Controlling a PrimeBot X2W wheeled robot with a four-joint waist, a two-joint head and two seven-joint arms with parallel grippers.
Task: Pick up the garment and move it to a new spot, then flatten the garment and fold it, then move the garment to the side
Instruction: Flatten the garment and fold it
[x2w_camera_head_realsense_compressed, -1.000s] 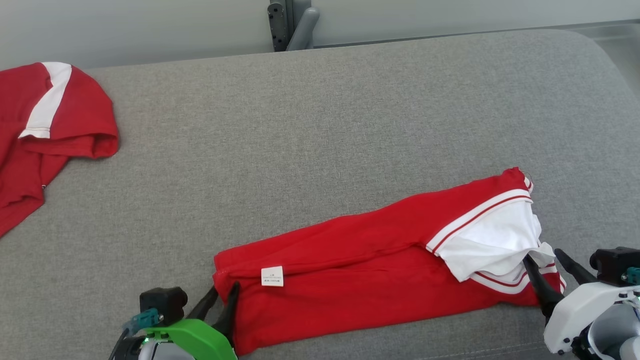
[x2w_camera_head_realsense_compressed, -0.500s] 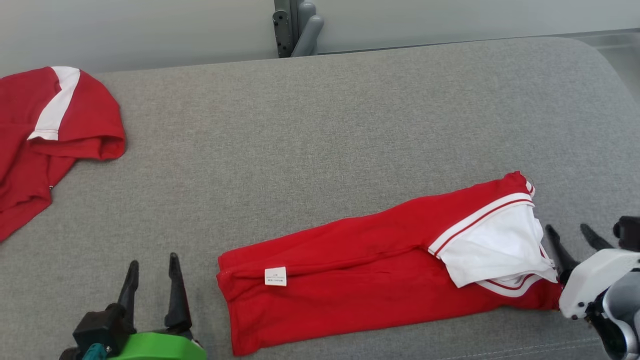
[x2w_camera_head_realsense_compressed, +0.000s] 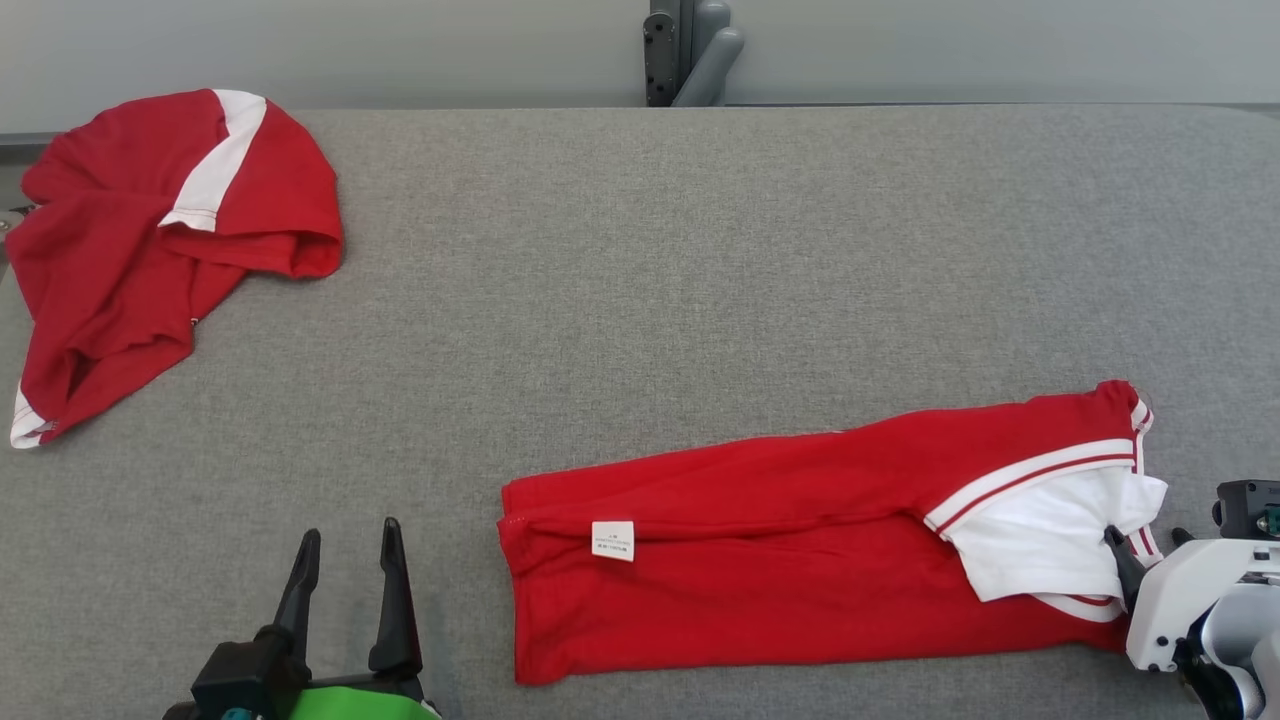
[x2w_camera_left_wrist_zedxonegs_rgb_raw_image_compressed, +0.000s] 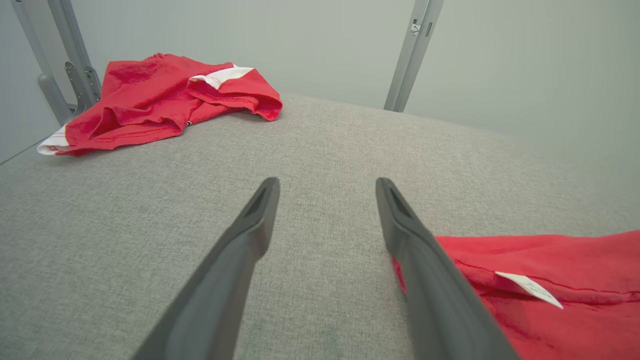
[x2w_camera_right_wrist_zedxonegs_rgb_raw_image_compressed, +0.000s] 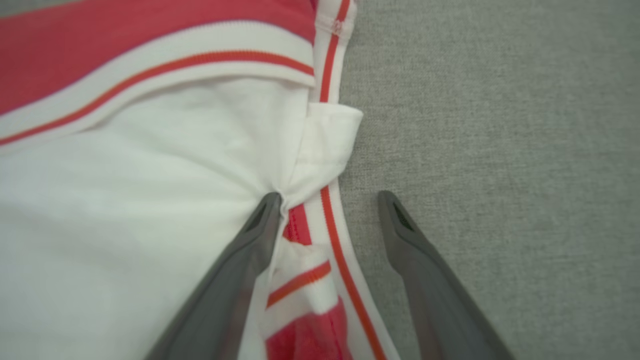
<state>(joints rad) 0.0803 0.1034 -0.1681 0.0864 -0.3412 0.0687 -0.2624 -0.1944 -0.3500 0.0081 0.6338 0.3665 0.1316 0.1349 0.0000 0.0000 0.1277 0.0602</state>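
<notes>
garment: red with white trim (x2w_camera_head_realsense_compressed: 800, 570), 1 long folded strip on the near right part of the surface, white end toward the right gripper, care tag (x2w_camera_head_realsense_compressed: 613, 540) near its left end
left gripper: (x2w_camera_left_wrist_zedxonegs_rgb_raw_image_compressed: 326, 182) jaws wide apart, empty, over bare surface just left of the garment's left end; whether 1 finger touches the hem, cannot tell
right gripper: (x2w_camera_right_wrist_zedxonegs_rgb_raw_image_compressed: 330, 196) jaws spread, nothing clamped; 1 fingertip sits in the white panel (x2w_camera_right_wrist_zedxonegs_rgb_raw_image_compressed: 150, 200), cloth puckered around it, other finger over bare surface
risk 1: that fingertip looks caught in the pucker; backing off could drag the white end and open the fold
risk 2: garment is long and limp; lifting from 1 end alone would let it sag and unfold
risk 3: pinching only the top layer would peel it off the lower one
risk 4: weave looks grippy; sliding instead of lifting likely bunches the cloth
risk 5: second red garment (x2w_camera_head_realsense_compressed: 150, 240) crumpled at the far left; setting down there could overlap
surface: grey fabric surface (x2w_camera_head_realsense_compressed: 640, 300), flat, padded look
room: plain pale wall, grey metal post (x2w_camera_head_realsense_compressed: 690, 50) at the far edge
</notes>
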